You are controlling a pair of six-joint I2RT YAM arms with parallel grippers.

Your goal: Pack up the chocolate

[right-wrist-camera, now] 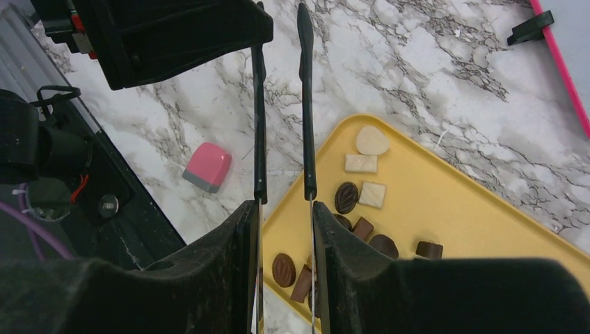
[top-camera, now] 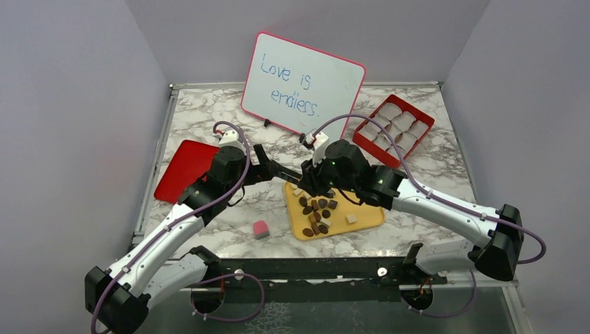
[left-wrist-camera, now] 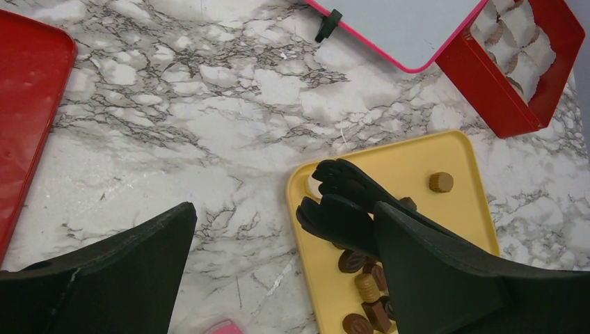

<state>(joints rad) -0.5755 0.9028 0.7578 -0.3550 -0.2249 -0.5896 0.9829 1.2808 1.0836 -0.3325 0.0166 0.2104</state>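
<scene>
The chocolate is several small brown pieces and a few pale squares on a yellow tray. In the right wrist view, brown chocolate and a white square lie on the tray. My right gripper is shut on black tongs. The tongs' arms stand a little apart with nothing seen between them. In the left wrist view the tongs' tips hang over the tray's left corner, near chocolate. My left gripper stands wide open and empty beside that corner.
A red box lined with white paper cups stands at the back right. A flat red lid lies at the left. A whiteboard leans at the back. A pink-and-grey whiteboard eraser sits on the marble.
</scene>
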